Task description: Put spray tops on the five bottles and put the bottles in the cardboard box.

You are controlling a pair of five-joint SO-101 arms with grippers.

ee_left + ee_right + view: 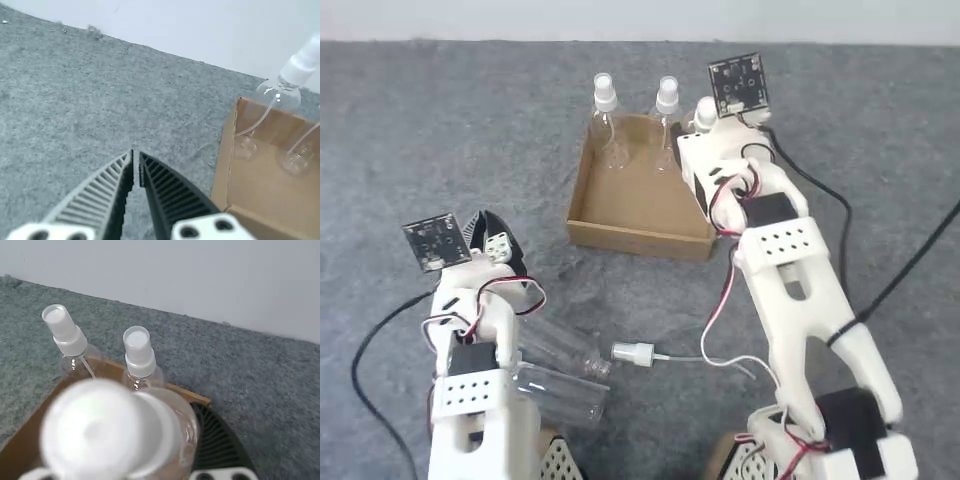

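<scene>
The cardboard box (620, 228) stands at the middle back of the table. Two clear bottles with white spray tops (606, 120) (667, 118) stand upright along its far wall. My right gripper (703, 145) is shut on a third topped bottle (705, 113), held upright over the box's far right corner; in the right wrist view its cap (100, 435) looms large beside a black finger (215, 440). Two bare bottles (565, 348) (560, 395) lie beside the left arm. A loose spray top (634, 352) lies next to them. My left gripper (492, 232) (135, 157) is shut and holds nothing.
Grey carpet covers the table. A thin white wire (720, 300) hangs from the right arm near the loose spray top. A black cable (910, 270) runs off to the right. Open floor lies left of the box.
</scene>
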